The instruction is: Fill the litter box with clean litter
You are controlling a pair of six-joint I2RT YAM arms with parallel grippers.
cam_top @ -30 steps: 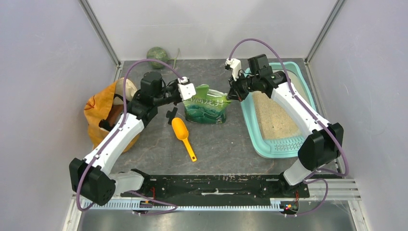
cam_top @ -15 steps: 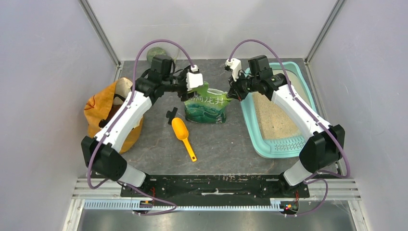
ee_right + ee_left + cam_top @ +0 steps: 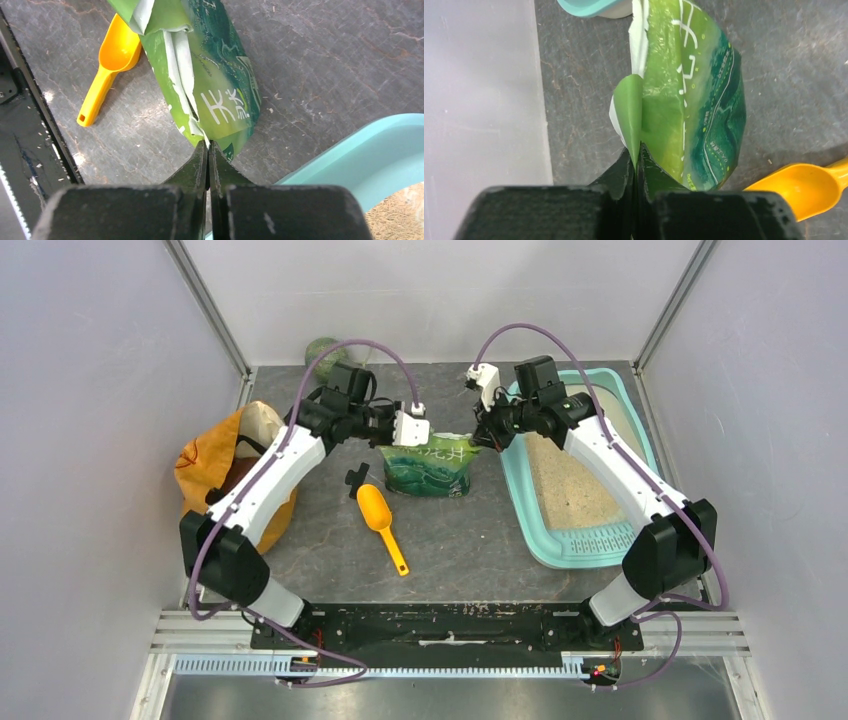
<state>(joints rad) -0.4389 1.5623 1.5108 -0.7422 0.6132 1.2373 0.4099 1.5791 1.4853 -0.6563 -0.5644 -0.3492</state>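
The green litter pouch [image 3: 430, 465] with white lettering stands mid-table, left of the light-teal litter box [image 3: 522, 495]. Pale beige litter [image 3: 570, 485] lies inside the box. My left gripper [image 3: 398, 432] is shut on the pouch's top left corner; in the left wrist view the fingers pinch a green flap [image 3: 630, 112] at the gripper [image 3: 636, 150]. My right gripper [image 3: 483, 435] is shut on the pouch's top right corner; in the right wrist view it [image 3: 207, 147] pinches the pouch edge [image 3: 220, 95], with the box rim [image 3: 360, 160] beside it.
An orange scoop [image 3: 380, 515] lies in front of the pouch, also seen in the right wrist view [image 3: 107, 65] and the left wrist view [image 3: 804, 187]. An orange sack [image 3: 215, 465] stands at the left. A green ball [image 3: 322, 348] lies at the back. A small black piece [image 3: 355, 478] lies near the scoop.
My left arm turned and came down a little at the pouch's top left corner and closed on it. The right arm stayed still, holding the right corner.
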